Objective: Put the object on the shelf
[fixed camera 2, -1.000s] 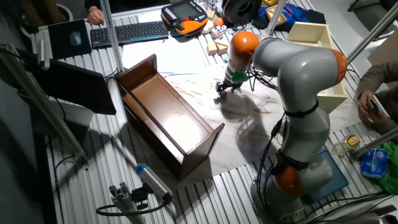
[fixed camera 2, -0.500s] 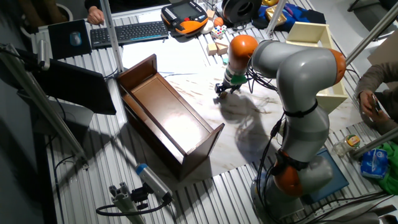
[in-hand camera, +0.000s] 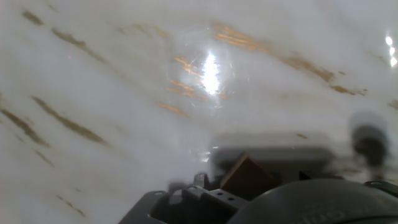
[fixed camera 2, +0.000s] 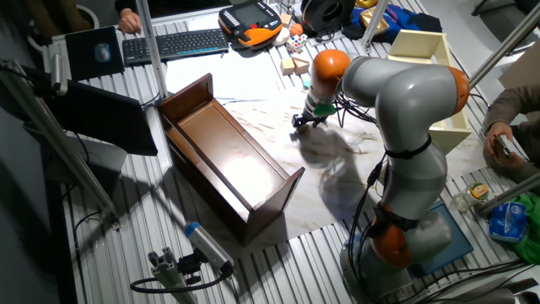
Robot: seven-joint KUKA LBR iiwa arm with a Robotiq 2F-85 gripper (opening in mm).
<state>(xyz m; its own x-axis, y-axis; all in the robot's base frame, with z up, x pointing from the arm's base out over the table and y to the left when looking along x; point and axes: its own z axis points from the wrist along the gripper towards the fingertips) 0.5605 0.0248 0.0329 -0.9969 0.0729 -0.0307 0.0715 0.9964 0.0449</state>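
Note:
The object (in-hand camera: pixel 247 175), a tiny tan-brown cube, sits between my fingers at the bottom of the hand view, with its blurred shadow on the marble below. My gripper (fixed camera 2: pixel 305 121) is open and hangs just above the marble mat (fixed camera 2: pixel 261 118), to the right of the shelf. The cube itself is small but can be made out in the fixed view. The shelf (fixed camera 2: pixel 224 157) is a long dark brown glossy open box with taller end panels. It lies diagonally across the table's left half, and nothing shows inside it.
A cream-white box shelf (fixed camera 2: pixel 432 71) stands behind the arm at the right. Pale wooden blocks (fixed camera 2: pixel 295 65), a keyboard (fixed camera 2: pixel 175 44) and an orange pendant (fixed camera 2: pixel 251 23) lie at the back. A person's hands (fixed camera 2: pixel 506 145) are at the right edge.
The gripper has come down slightly toward the mat, still open. The shelf has not moved.

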